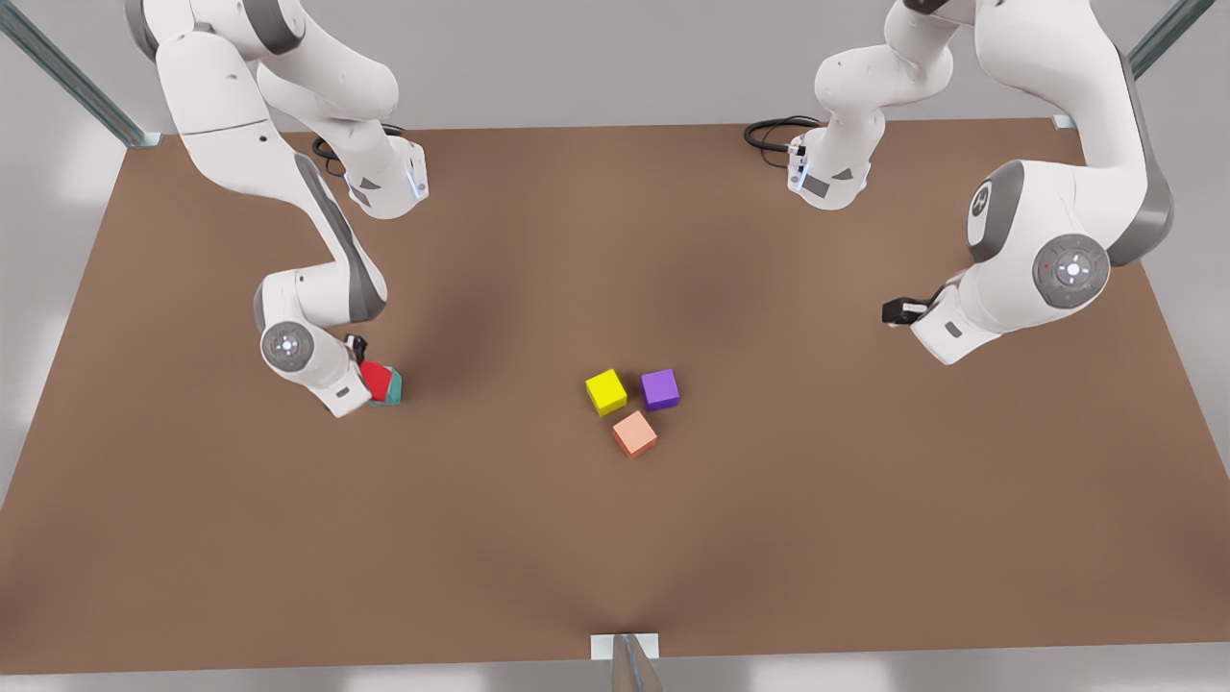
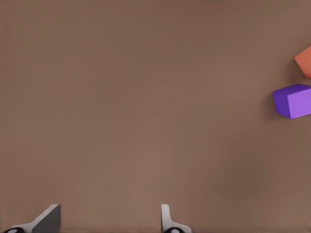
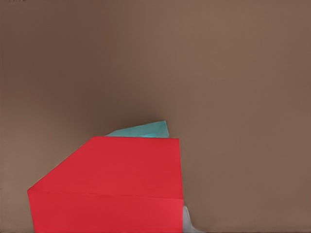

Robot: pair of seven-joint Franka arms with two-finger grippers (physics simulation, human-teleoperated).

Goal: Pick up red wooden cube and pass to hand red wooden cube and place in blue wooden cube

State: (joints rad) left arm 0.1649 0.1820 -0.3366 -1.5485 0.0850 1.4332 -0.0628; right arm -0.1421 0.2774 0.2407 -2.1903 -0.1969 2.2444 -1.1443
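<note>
The red wooden cube (image 1: 376,380) hangs tilted in my right gripper (image 1: 368,382), at the front view's left. It is low over the table, right against the blue wooden cube (image 1: 393,389), which is teal. In the right wrist view the red wooden cube (image 3: 116,184) is close up, with one pale finger (image 3: 187,221) at its side. A corner of the blue wooden cube (image 3: 143,129) pokes out behind it. My left gripper (image 2: 109,223) is open and holds nothing, its arm (image 1: 961,317) waiting at the front view's right.
A yellow cube (image 1: 605,391), a purple cube (image 1: 660,389) and a salmon-orange cube (image 1: 634,433) sit clustered mid-table. The purple cube (image 2: 293,100) and the orange cube (image 2: 304,60) lie ahead of my left gripper. Brown table (image 1: 865,500) stretches around them.
</note>
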